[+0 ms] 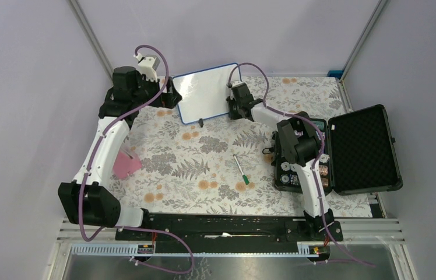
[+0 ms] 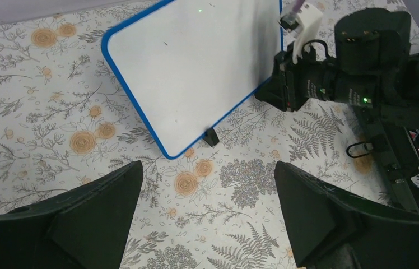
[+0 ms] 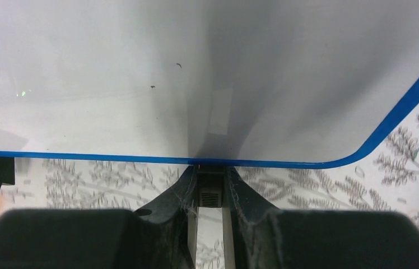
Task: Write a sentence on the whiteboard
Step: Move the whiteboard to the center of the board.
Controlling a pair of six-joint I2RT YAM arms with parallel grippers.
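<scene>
Right jaws pinch whiteboard [image 3: 112, 67] at blue edge; left jaws spread wide, apart from board, over floral worktop [image 1: 204, 149]. Marker [image 1: 241, 170] w/ green cap lies mid-worktop.

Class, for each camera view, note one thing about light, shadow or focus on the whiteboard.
Top external: the whiteboard carries a bright white glare at its upper left. Left wrist: a tiny green glint sits high on it; the left end effector is dark, showing little detail. Right wrist: a grey shadow band climbs the board above the right end effector, whose near parts are blurred.
</scene>
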